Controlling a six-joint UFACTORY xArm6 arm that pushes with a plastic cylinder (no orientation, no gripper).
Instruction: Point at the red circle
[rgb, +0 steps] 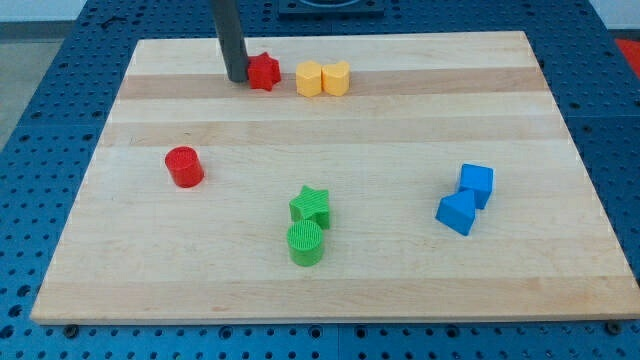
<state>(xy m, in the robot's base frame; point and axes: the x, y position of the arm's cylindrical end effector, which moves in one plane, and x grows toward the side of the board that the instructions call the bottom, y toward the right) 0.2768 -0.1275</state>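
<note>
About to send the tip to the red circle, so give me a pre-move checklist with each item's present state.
1. Red circle in view, near the view's left: ok.
2. My tip located, at the view's top, just left of the red star: ok.
3. Tip at the circle: not ok, it is well apart.
4. Straight path from tip to circle free of blocks: ok.
5. Tip touching the star: cannot tell.
6. Yellow blocks away from the path: ok.

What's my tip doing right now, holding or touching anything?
No gripper, holds nothing. My tip sits at the view's top, against the red star, far from the red circle.
</note>
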